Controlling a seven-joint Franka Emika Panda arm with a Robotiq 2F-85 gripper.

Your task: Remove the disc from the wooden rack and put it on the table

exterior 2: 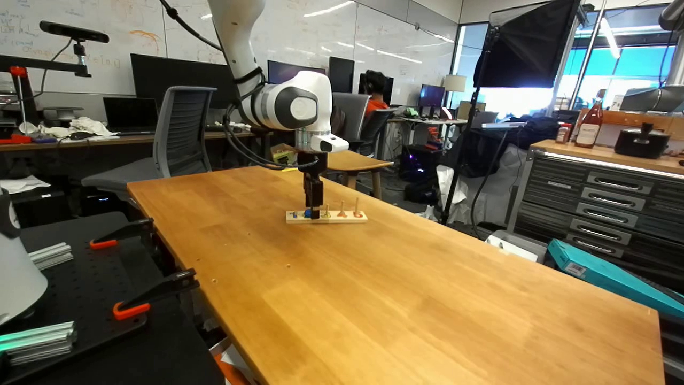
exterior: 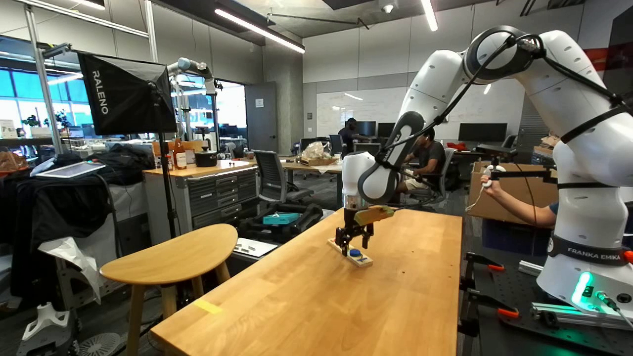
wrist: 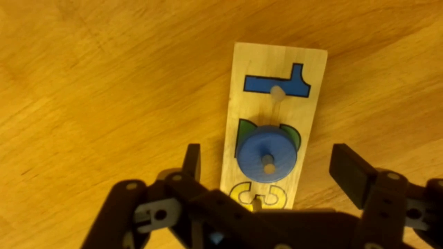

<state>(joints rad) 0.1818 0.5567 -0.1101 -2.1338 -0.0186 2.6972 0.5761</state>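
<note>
Your black two-jawed end effector (wrist: 270, 166) stands spread, one jaw each side of the round blue wooden disc (wrist: 256, 152), seated on the long pale-wood rack (wrist: 252, 107). Likely lining up; next, you close and lift straight. Either side, smooth light-wood counter (exterior 2: 417, 299) spreads wide; one rack end points toward its edge.

Inside the spread gripper (wrist: 267, 162), clear gaps flank the blue disc (wrist: 254, 152). Its peg (wrist: 269, 168) blocks sideways passage; neighboring pegs (wrist: 277, 93) stand on either side along the wooden rack (wrist: 251, 107).

Blue disc (wrist: 254, 155); on wooden rack (wrist: 249, 108)
</note>
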